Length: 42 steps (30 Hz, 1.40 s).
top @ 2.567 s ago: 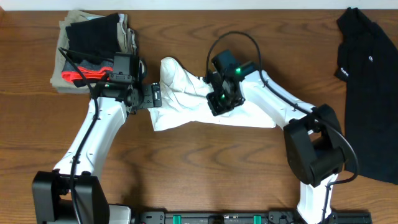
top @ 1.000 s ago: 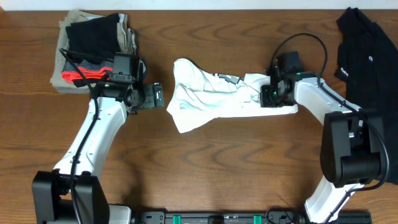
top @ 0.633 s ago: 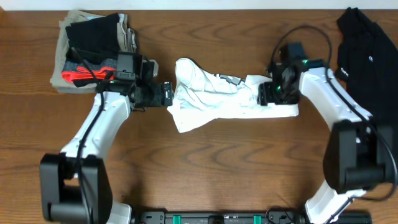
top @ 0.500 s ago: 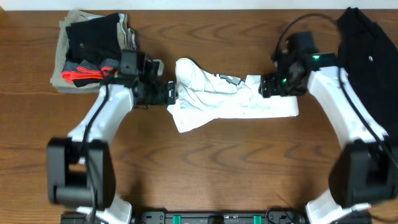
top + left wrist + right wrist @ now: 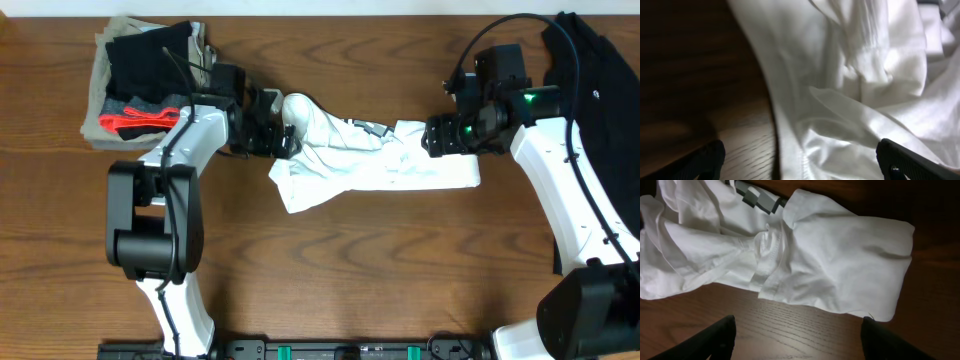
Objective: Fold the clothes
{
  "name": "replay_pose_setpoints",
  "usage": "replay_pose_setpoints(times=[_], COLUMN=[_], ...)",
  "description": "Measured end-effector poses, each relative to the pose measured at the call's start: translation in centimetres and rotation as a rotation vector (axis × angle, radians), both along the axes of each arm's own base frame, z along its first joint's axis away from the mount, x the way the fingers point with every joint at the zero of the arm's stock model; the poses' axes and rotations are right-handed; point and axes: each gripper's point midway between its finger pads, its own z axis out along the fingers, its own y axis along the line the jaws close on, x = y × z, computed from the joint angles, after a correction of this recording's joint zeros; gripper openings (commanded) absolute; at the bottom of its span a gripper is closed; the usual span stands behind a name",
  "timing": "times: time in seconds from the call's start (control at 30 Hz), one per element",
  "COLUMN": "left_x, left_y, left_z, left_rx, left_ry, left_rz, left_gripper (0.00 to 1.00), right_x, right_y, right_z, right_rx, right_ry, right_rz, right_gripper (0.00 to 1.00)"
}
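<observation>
One T-shirt (image 5: 370, 165): lies crumpled in a long heap mid-table (image 5: 330, 270), between both arms, no part spread flat.
Main risk: folding straight from this heap would lock in the twisted layers and the bunched left end; I judge it needs spreading first.
Lesser risk: a pinch at either end may catch several layers at once, so a pull drags the whole bundle rather than opening it.
Side risk: right arm (image 5: 560, 170) runs just beside the black garment (image 5: 590, 90), left arm (image 5: 200, 125) beside the folded stack (image 5: 140, 80); a wide swing could snag either.
Left gripper (image 5: 280, 140): jaws spread wide, holding nothing, low over the shirt's left folds.
Right gripper (image 5: 437, 137): jaws wide, empty, near the sleeve end, cloth ahead of the fingertips.
</observation>
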Motion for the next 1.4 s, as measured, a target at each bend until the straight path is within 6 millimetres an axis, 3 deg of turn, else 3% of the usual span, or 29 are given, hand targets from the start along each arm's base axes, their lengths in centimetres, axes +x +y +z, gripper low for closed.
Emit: replay_pose_setpoints(times=[0.6,0.67,0.73,0.8,0.87,1.03,1.17,1.2,1.23,1.33,1.37,1.4], left_x=[-3.2,-3.0,-2.9,-2.6,-2.3,-1.4,-1.7,-1.9,-2.1,-2.9,-3.2,-3.5], left_y=[-6.0,-6.4,-6.3,-5.9,-5.3,-2.6,0.3,0.9,1.5,2.8,2.9,3.0], left_z=[-0.3,-0.3,-0.6,-1.0,-1.3,-1.5,-1.7,-1.7,-1.7,-1.5,-1.4,-1.1], left_rx=[-0.137,-0.139,-0.139,-0.136,-0.135,-0.149,-0.154,-0.154,-0.154,-0.149,-0.145,-0.143], left_ry=[0.012,0.012,0.025,0.035,0.055,0.123,0.212,0.231,0.253,0.298,0.309,0.316], left_rz=[-0.256,-0.252,-0.231,-0.203,-0.163,-0.004,0.119,0.139,0.161,0.193,0.195,0.192], left_gripper=[0.98,0.82,0.47,0.21,0.06,0.06,0.06,0.06,0.06,0.06,0.06,0.06], right_x=[0.0,0.0,0.0,-0.1,-0.1,-0.1,0.1,0.2,0.2,0.2,0.2,0.3], right_y=[0.0,0.0,-0.1,-0.2,-0.2,-0.3,-0.3,-0.3,-0.3,-0.3,-0.3,-0.3], right_z=[0.0,0.0,0.0,-0.1,-0.1,-0.1,-0.1,-0.2,-0.4,-1.2,-1.4,-1.7], right_rx=[-0.001,-0.002,-0.005,-0.009,-0.012,-0.016,-0.018,-0.018,-0.019,-0.021,-0.021,-0.017], right_ry=[0.0,0.0,0.002,0.005,0.005,0.004,-0.005,-0.007,-0.01,-0.01,-0.012,-0.016], right_rz=[0.0,-0.001,-0.002,-0.003,-0.004,-0.005,-0.006,-0.006,-0.006,-0.001,-0.002,-0.002], right_gripper=[0.78,0.78,0.78,0.78,0.78,0.77,0.75,0.72,0.61,0.07,0.01,0.01])
